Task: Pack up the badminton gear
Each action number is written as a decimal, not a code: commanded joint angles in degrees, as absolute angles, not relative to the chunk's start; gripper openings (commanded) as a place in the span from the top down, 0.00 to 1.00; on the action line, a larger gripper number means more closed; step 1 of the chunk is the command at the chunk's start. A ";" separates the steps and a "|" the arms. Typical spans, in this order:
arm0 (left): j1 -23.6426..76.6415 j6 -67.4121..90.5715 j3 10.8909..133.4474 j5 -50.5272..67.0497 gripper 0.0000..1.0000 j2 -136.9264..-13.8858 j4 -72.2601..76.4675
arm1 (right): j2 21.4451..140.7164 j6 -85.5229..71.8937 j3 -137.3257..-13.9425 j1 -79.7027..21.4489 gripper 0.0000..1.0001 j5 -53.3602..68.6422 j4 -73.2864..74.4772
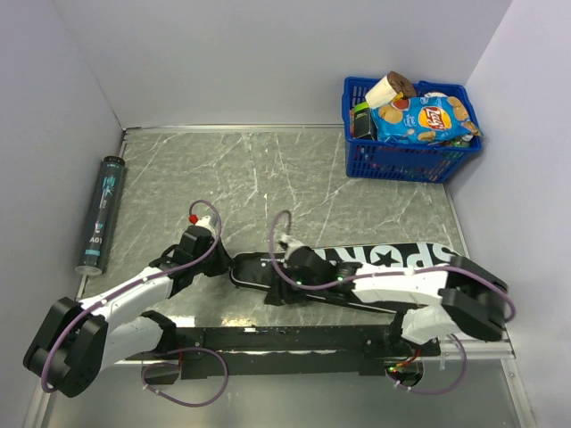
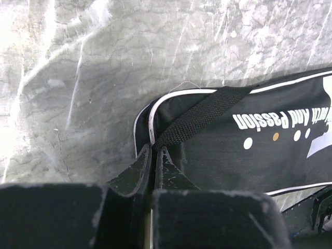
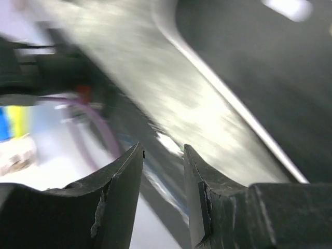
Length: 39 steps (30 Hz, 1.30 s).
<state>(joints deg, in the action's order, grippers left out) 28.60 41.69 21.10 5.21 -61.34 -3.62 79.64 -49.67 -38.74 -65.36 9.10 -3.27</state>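
Your left gripper (image 2: 154, 151) has its jaws pressed together on the narrow end of the black cover (image 2: 244, 161), right where the woven strap (image 2: 202, 116) meets the white piping. Your right gripper (image 3: 163, 150) hangs near the cover's neck with its jaws apart and nothing between them, though that view is blurred. The cover lies flat on the table (image 1: 268, 169) in front of both arms, wide end to your right. Expect light, limp fabric that sags and folds if you lift it from one end. Hold it by the piped seam or the strap, not the slick printed face. The tube (image 1: 103, 214) lies along the left wall, well apart. It looks rigid and likely to roll, so grip it across its middle. No rackets or shuttlecocks are in view.
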 commanded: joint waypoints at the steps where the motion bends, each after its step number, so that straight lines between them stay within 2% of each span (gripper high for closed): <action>1: 29.09 42.63 21.09 7.29 0.99 -61.87 -2.29 | 71.12 -55.54 -31.32 -65.21 0.56 -2.71 8.86; 7: 29.18 43.07 20.74 7.56 0.99 -60.82 -2.72 | 63.64 -65.03 -24.27 -65.13 0.56 -10.36 17.31; 12: 29.27 45.08 19.95 8.61 0.99 -58.11 -3.60 | 66.61 -67.15 -24.08 -63.11 0.56 -13.62 19.34; 21: 32.34 50.18 16.18 9.15 0.99 -47.57 -7.73 | 73.91 -56.19 -28.11 -46.86 0.57 -11.34 15.20; 28: 39.53 56.76 12.05 7.30 0.99 -43.33 -7.21 | 79.19 -50.80 -35.94 -42.72 0.57 -10.81 16.08; 33: 44.64 59.76 9.41 6.24 0.99 -45.61 -1.60 | 76.30 -48.69 -36.39 -43.41 0.56 -6.61 16.44; 39: 46.75 59.07 9.40 6.68 0.99 -51.93 5.18 | 69.70 -51.76 -34.10 -52.89 0.55 -4.92 15.82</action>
<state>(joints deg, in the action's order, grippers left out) 44.58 58.41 10.07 1.89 -48.10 -0.23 74.32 -50.09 -34.24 -46.76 -5.50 18.17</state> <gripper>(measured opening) 0.033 0.441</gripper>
